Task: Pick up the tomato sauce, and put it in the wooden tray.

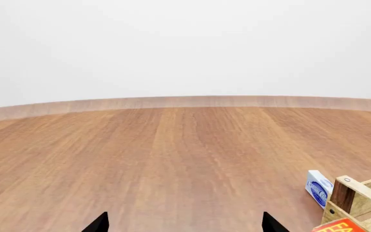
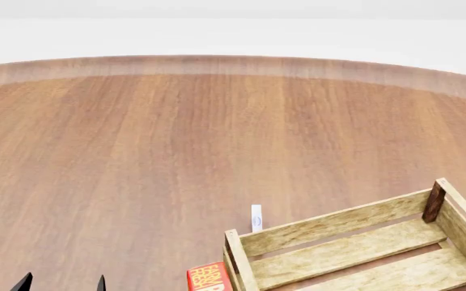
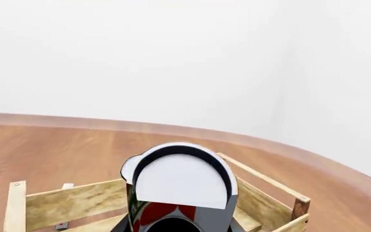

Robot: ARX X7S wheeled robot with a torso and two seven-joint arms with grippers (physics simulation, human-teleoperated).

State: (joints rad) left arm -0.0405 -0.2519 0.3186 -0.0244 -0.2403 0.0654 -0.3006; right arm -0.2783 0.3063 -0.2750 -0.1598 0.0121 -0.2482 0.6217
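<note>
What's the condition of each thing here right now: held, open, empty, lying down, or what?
tomato sauce: held in the right hand, above the tray.
wooden tray: upright on the table, visible part empty.
left hand: open, holding nothing.
blue-and-white box: on the table beside the tray.
orange-red box: outside the tray's corner.

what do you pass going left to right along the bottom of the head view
left gripper fingertips → red box → small white and blue carton → wooden tray
</note>
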